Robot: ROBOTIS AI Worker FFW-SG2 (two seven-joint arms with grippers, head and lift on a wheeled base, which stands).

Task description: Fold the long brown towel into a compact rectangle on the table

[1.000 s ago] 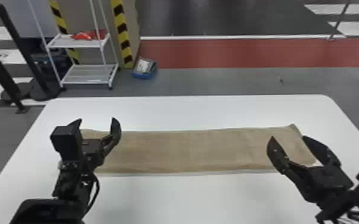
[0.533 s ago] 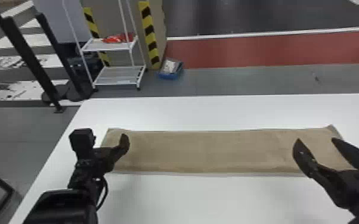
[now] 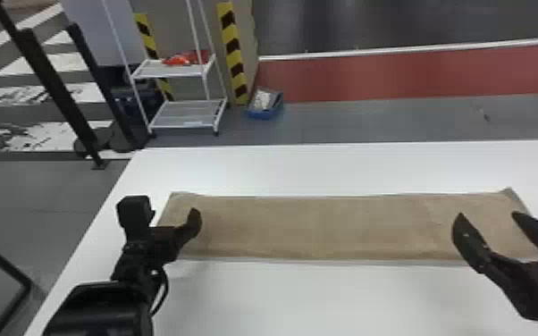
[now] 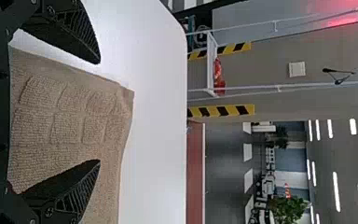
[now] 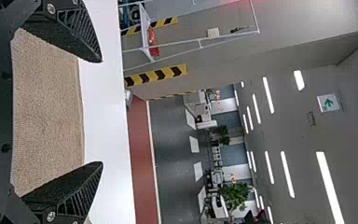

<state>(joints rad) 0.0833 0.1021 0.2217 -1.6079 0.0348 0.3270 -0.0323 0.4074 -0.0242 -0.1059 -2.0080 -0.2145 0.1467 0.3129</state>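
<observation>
The long brown towel [image 3: 326, 228] lies stretched across the white tabletop [image 3: 304, 299], its long sides roughly parallel to the far edge. A strip of bare surface runs between it and that edge, and a broader one opens on the robot's side. Its left end sits near the tabletop's left edge, with a narrower band of white between them. The left gripper [image 3: 165, 218] is at the towel's left end, jaws wide, with raised squares in the cloth between them in the left wrist view. The right gripper [image 3: 488, 216] is at the right end, its jaws wide as well, and a long stretch of towel spans the room between the two. Beyond the far edge, a white rack [image 3: 178, 71] and a blue bin [image 3: 267, 112] stand on the floor.
</observation>
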